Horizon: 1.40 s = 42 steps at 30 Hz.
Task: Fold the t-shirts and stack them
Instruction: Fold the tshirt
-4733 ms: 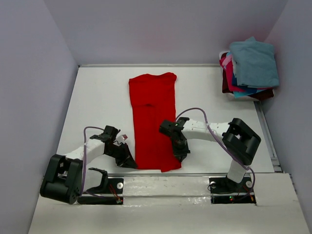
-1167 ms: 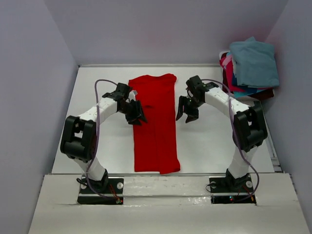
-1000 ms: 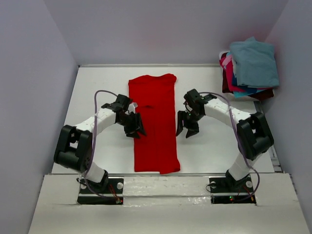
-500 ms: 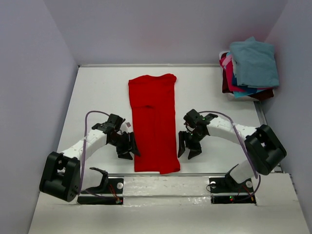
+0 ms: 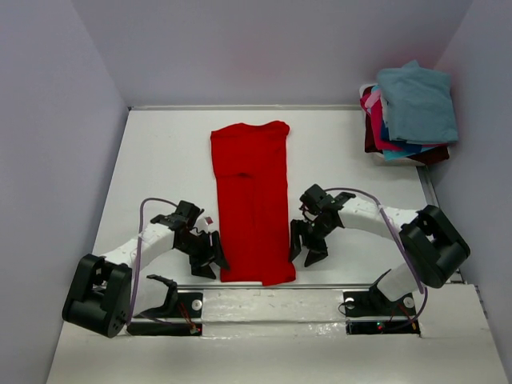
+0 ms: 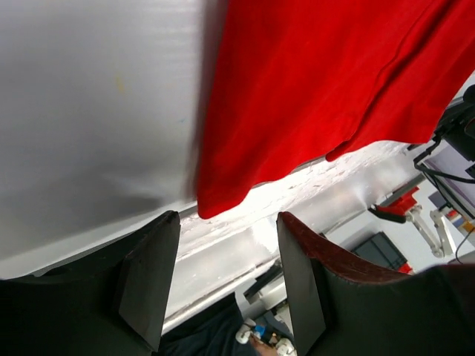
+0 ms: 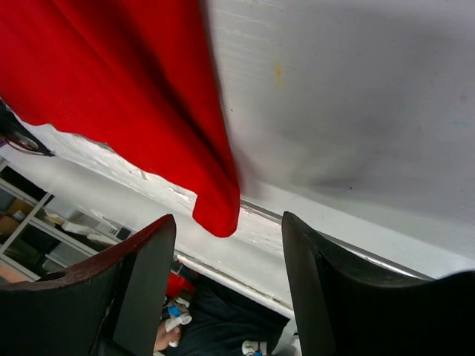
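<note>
A bright red t-shirt [image 5: 251, 200], folded into a long narrow strip, lies flat down the middle of the white table [image 5: 164, 160]. My left gripper [image 5: 206, 254] hovers open and empty just left of its near end. Open and empty too, my right gripper [image 5: 306, 244] is just right of that end. In the left wrist view the red t-shirt [image 6: 326, 89] has its near corner just ahead of the open left gripper [image 6: 225, 230]. The right wrist view shows the red t-shirt [image 7: 126, 81] with its other near corner between the tips of the right gripper [image 7: 228, 222]. The other t-shirts [image 5: 412, 112] sit piled at the far right.
The pile has a teal-blue shirt [image 5: 418, 100] on top, with pink [image 5: 374, 120], blue [image 5: 400, 150] and dark maroon [image 5: 432, 156] cloth under it. The table's near edge rail [image 5: 336, 288] runs just behind both grippers. Grey walls close in the left, far and right sides.
Both arms have drawn back along the red shirt's sides, from near its far half down to its near end. The left jaws have opened.
</note>
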Motion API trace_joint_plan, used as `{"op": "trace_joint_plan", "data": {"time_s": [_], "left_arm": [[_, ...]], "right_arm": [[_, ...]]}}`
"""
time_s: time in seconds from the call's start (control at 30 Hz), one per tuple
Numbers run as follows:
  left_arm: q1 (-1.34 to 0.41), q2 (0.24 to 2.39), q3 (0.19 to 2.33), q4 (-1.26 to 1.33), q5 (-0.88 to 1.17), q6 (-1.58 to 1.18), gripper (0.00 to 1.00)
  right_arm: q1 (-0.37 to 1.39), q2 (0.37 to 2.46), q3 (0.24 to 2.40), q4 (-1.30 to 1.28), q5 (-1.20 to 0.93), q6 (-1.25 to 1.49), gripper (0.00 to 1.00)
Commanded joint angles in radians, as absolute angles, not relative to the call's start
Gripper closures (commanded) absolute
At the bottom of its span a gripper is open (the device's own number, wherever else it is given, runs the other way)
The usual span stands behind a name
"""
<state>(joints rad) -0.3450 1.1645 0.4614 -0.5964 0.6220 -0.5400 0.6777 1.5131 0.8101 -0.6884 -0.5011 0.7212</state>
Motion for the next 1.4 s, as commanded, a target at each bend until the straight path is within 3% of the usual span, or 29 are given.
{"op": "trace_joint_plan", "data": {"time_s": [0.0, 0.73, 1.1, 1.37], "left_arm": [[-0.344, 1.141, 0.416, -0.584, 0.701, -0.557, 0.35], [-0.344, 1.172, 0.39, -0.508, 0.723, -0.594, 0.37], [-0.344, 1.239, 0.391, -0.456, 0.712, -0.589, 0.43], [-0.344, 1.224, 0.4, -0.456, 0.715, -0.598, 0.54]], "right_arm": [[0.699, 1.509, 0.798, -0.637, -0.555, 0.736, 0.35], [0.772, 1.606, 0.749, -0.482, -0.644, 0.836, 0.36], [0.772, 1.589, 0.726, -0.469, -0.634, 0.859, 0.41], [0.772, 1.578, 0.715, -0.462, -0.635, 0.87, 0.44]]}}
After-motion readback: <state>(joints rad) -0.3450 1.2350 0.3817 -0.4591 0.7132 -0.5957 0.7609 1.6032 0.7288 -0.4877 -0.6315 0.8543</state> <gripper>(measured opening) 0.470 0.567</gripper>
